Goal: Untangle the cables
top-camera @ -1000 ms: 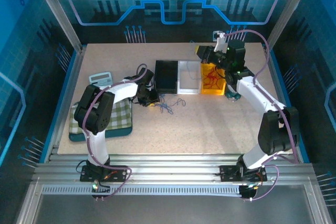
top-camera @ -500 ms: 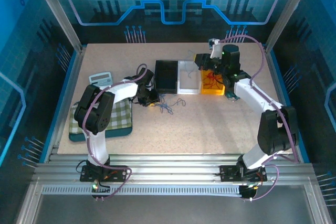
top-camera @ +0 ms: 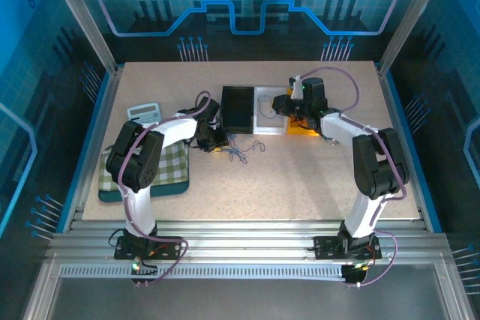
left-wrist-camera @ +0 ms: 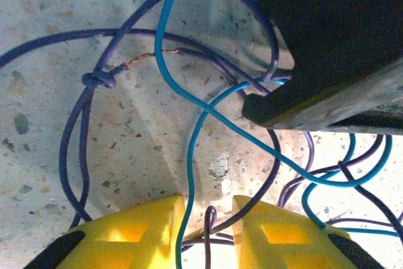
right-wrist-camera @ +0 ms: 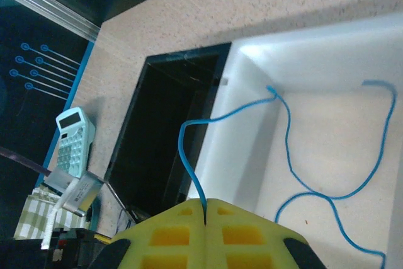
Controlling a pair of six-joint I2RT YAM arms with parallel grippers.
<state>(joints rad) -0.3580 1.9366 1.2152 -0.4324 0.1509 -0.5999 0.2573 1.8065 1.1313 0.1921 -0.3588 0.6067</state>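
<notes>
Status: right gripper [right-wrist-camera: 204, 209] is closed tight on one blue cable [right-wrist-camera: 272, 95], which rises out of the seam between the pads and drapes down into the white bin [right-wrist-camera: 327, 55]. From above I see that gripper [top-camera: 280, 103] over the bin, near the far edge of the tabletop [top-camera: 300, 185]. The left gripper [left-wrist-camera: 209, 222] sits low at the tangle [top-camera: 240, 148] of cables just in front of the black bin [top-camera: 238, 109], towards the tabletop's middle. Its yellow fingers [left-wrist-camera: 126, 234] stand slightly apart, with purple and blue strands running through the gap, not pinched as far as I can tell. One purple strand has a knot [left-wrist-camera: 97, 80] with a stretch of bare copper beside it
</notes>
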